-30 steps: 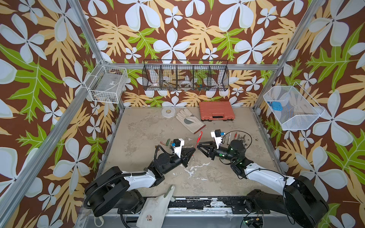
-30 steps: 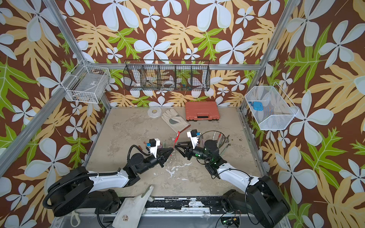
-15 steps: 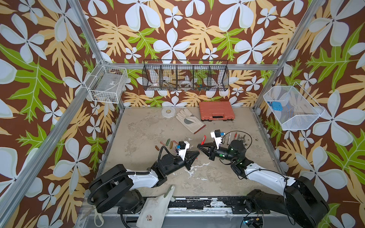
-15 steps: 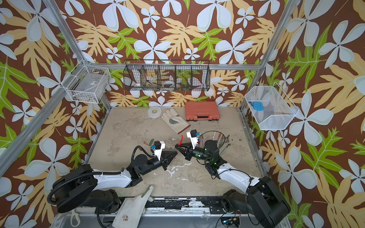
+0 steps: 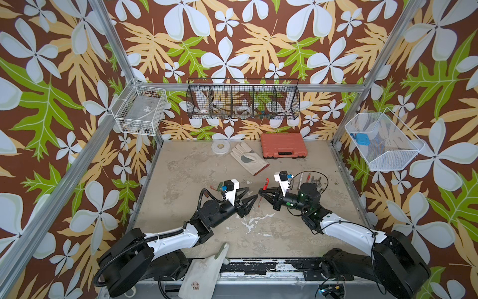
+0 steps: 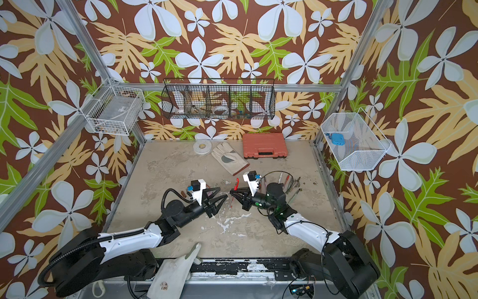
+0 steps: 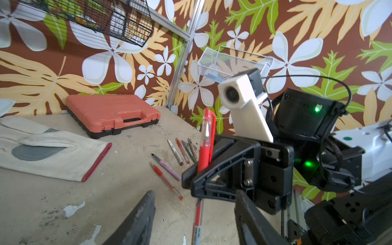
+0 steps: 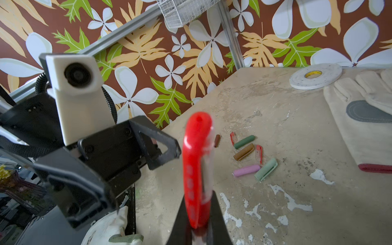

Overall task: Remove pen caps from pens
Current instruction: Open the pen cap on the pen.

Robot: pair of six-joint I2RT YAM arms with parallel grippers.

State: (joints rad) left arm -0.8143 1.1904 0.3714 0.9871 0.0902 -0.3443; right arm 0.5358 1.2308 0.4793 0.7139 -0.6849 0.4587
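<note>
The worn beige table (image 5: 181, 165) filled the floor of the cell. Along its far edge lay an orange case (image 5: 283, 145) at 1 o'clock, a pale work glove (image 5: 248, 158) at 12 and a white tape roll (image 5: 220, 147) at 11. Near the middle the two grippers faced each other, tips close together. The right gripper (image 5: 261, 193) reached in from 3 o'clock, its jaws clamped on a red pen (image 7: 198, 218). The left gripper (image 5: 252, 194) reached in from 8 o'clock with its jaws spread wide and holding nothing; the pen's lower barrel was just beyond its fingertips. The pen stood nearly upright, its red cap (image 7: 209, 127) on the top end. Uncapped pens (image 7: 182, 151) lay side by side at 2 o'clock, behind the right wrist. Loose pen caps (image 8: 244, 151) — pink, green, brown, red — sat clustered at 10 o'clock, beside the left wrist.
</note>
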